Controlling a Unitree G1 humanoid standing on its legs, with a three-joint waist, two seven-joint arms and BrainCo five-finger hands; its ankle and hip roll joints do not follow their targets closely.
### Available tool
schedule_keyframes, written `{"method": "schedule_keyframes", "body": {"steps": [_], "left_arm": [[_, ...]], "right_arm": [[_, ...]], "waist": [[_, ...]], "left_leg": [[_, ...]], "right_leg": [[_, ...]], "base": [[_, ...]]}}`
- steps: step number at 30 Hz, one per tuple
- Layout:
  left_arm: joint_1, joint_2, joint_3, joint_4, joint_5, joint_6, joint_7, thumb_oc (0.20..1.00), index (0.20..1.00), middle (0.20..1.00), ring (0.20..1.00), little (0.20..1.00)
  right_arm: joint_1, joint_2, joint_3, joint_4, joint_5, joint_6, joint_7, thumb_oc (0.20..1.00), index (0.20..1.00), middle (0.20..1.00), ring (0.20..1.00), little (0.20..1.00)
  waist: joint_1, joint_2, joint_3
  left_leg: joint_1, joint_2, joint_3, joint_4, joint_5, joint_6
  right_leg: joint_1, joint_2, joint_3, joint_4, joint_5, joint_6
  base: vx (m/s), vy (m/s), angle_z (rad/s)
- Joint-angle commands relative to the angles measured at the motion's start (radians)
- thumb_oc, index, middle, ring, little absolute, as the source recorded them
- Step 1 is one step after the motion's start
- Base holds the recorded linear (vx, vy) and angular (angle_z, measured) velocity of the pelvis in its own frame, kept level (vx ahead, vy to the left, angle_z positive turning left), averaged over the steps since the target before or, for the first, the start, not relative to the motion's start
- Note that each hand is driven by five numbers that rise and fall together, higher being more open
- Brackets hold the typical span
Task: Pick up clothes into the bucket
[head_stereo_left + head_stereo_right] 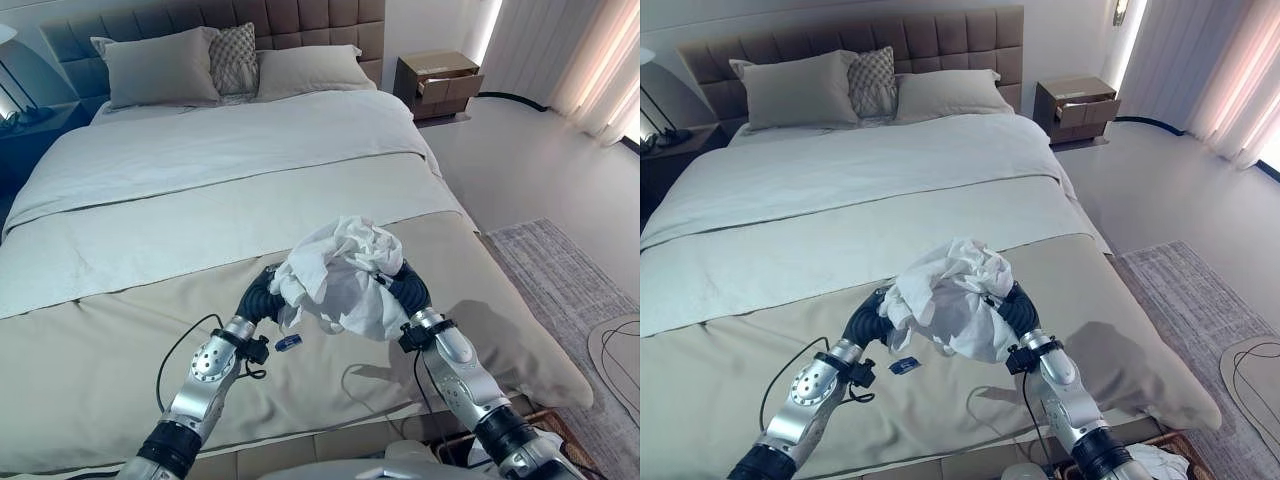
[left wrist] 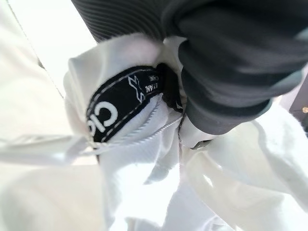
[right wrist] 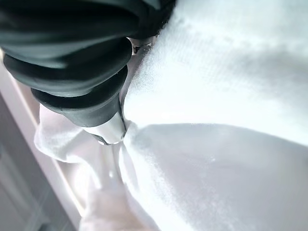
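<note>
A crumpled white garment [image 1: 340,275] is bunched up and held above the beige blanket at the foot of the bed [image 1: 120,340]. My left hand [image 1: 262,295] is against its left side and my right hand [image 1: 410,288] against its right, both buried in the cloth. The left wrist view shows a black label [image 2: 122,103] sewn into the white fabric. White folds [image 3: 216,120] press against the right hand's dark cover. A small blue tag [image 1: 287,343] shows just below the garment. A woven basket's rim [image 1: 550,418] peeks out at the bed's lower right corner.
Pillows [image 1: 160,68] lie at the padded headboard. A wooden nightstand [image 1: 440,85] with an open drawer stands at the far right of the bed. A grey rug [image 1: 570,280] covers the floor to the right, and a curtain [image 1: 600,60] hangs beyond.
</note>
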Motion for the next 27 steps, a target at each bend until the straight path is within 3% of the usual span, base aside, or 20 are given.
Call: {"method": "schedule_keyframes", "body": {"steps": [1,9,10,11,12,23,27], "left_arm": [[-0.056,0.03,0.026,0.02,0.007,-0.055,0.013,0.2,0.2,0.2,0.2,0.2],[-0.061,0.014,0.026,0.019,0.032,-0.053,0.029,0.2,0.2,0.2,0.2,0.2],[-0.055,0.011,0.029,0.017,0.034,-0.052,0.031,0.473,0.473,0.473,0.473,0.473],[-0.055,0.011,0.029,0.017,0.034,-0.052,0.031,0.909,0.909,0.909,0.909,0.909],[-0.046,0.004,0.032,0.02,0.04,-0.048,0.037,1.0,1.0,1.0,1.0,1.0],[-0.014,-0.02,0.047,0.06,0.055,-0.03,0.052,1.0,1.0,1.0,1.0,1.0],[0.036,-0.027,0.078,0.049,-0.044,-0.009,0.008,1.0,1.0,1.0,1.0,1.0]], "right_arm": [[-0.035,0.03,-0.011,-0.114,0.082,-0.068,0.042,0.2,0.2,0.2,0.2,0.2],[-0.001,0.023,-0.027,-0.118,0.138,-0.051,0.069,0.2,0.2,0.2,0.2,0.2],[0.007,0.024,-0.036,-0.119,0.145,-0.049,0.07,0.2,0.2,0.2,0.2,0.2],[0.008,0.024,-0.036,-0.12,0.145,-0.049,0.071,0.2,0.2,0.2,0.2,0.2],[0.021,0.027,-0.055,-0.114,0.164,-0.049,0.072,0.2,0.2,0.2,0.2,0.2],[0.072,0.042,-0.158,-0.105,0.194,-0.057,0.038,0.2,0.2,0.2,0.2,0.2],[0.098,0.042,-0.218,-0.107,0.19,-0.063,0.014,0.2,0.2,0.2,0.2,0.2]], "waist": [[0.021,-0.07,-0.026],[0.02,-0.077,-0.032],[0.02,-0.078,-0.034],[0.02,-0.078,-0.034],[0.019,-0.08,-0.035],[0.012,-0.089,-0.052],[0.009,-0.095,-0.048]], "left_leg": [[0.015,-0.062,-0.009,0.117,-0.148,0.042],[0.014,-0.066,-0.015,0.125,-0.148,0.044],[0.014,-0.066,-0.016,0.127,-0.148,0.045],[0.014,-0.066,-0.016,0.127,-0.148,0.045],[0.013,-0.07,-0.018,0.131,-0.149,0.046],[0.017,-0.093,-0.01,0.147,-0.155,0.063],[-0.002,-0.106,-0.006,0.191,-0.171,0.071]], "right_leg": [[-0.087,-0.061,-0.053,0.076,0.053,0.031],[-0.082,-0.069,-0.054,0.08,0.054,0.033],[-0.082,-0.07,-0.055,0.08,0.054,0.034],[-0.081,-0.07,-0.055,0.08,0.054,0.034],[-0.08,-0.072,-0.054,0.082,0.056,0.034],[-0.083,-0.086,-0.036,0.091,0.072,0.043],[-0.09,-0.096,-0.025,0.1,0.078,0.043]], "base": [[0.0,0.0,0.0],[-0.01,0.004,0.0],[0.0,0.0,0.0],[-0.04,0.016,0.01],[-0.04,0.024,0.01],[-0.04,0.029,-0.01],[-0.04,0.033,-0.01]]}}
